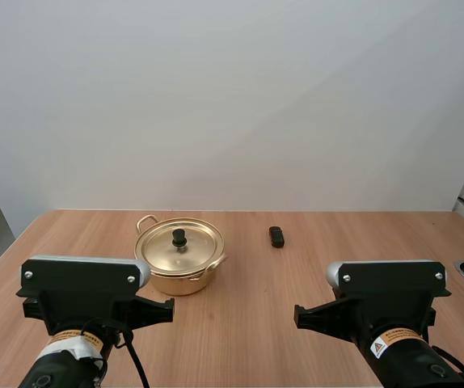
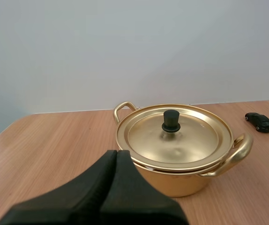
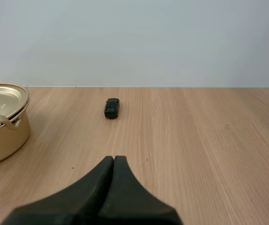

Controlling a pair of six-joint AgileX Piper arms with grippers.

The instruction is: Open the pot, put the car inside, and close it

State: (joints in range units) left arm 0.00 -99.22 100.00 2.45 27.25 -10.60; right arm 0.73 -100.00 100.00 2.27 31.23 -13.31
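The car (image 1: 276, 237) is a tiny dark toy, surely light and rigid, glossy enough that it might slip; I'd judge the best hold is across its narrow flanks, with the fingers coming down either side of the body (it sits low, so there's little height to pinch). It lies on the bare wood to the right of the pot (image 1: 182, 279), apart from it and a little farther back; the pot is thin gold-coloured metal, probably light for its bulk, hard and smooth; its lid (image 2: 174, 138) sits closed on the rim, and the black knob (image 2: 171, 121) at its middle looks the obvious place to take it, small but upright and likely less slick than the metal. Counting up: one car, one pot, one lid, one knob, two loop handles on the pot's sides. The left pincer (image 2: 116, 153) hangs short of the pot, fingers pressed together on nothing; the right pincer (image 3: 113, 159) is likewise closed and empty, pointed toward the car across the surface (image 1: 248, 339).
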